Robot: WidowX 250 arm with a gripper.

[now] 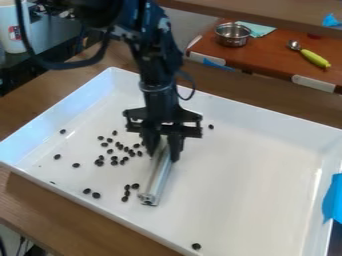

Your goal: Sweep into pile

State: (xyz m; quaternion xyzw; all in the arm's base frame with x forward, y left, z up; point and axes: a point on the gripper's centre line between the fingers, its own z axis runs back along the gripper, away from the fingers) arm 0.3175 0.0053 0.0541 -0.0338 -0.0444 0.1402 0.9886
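The black gripper (163, 152) hangs over the middle of the white tray (254, 170), shut on a silver metal bar (157, 176). The bar lies low along the tray floor, its near end pointing toward the front edge. Small dark beans (114, 158) are scattered mostly left of the bar, several of them loosely clustered. Two beans (91, 193) lie near the tray's front left side, and another small group is just left of the bar's near end. One bean (196, 246) sits at the front edge and one bean (211, 126) is right of the gripper.
Tall white walls surround the tray, with blue tape (332, 200) on the right one. Behind, a reddish-brown board (277, 55) holds a metal pot (233, 34) and a spoon with a green handle (314, 58). A white container (11, 30) stands at the upper left.
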